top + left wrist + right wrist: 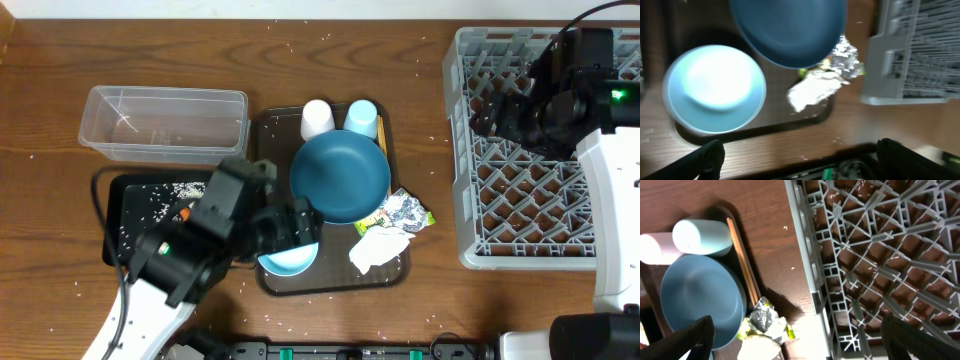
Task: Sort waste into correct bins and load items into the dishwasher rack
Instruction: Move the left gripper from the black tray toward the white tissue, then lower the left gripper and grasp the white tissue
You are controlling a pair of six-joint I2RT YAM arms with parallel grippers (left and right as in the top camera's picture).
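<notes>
The dark blue plate lies on the brown serving tray, with the white cup and light blue cup behind it. The light blue bowl sits at the tray's front. My left gripper is open and empty, above the tray near the bowl. Foil, wrapper and napkin lie at the tray's right. The chopsticks lie beside the plate. My right gripper is open and empty over the grey rack's left edge.
The clear container stands at the back left. The black tray in front of it holds rice grains and an orange carrot piece, partly under my left arm. Loose rice grains dot the table.
</notes>
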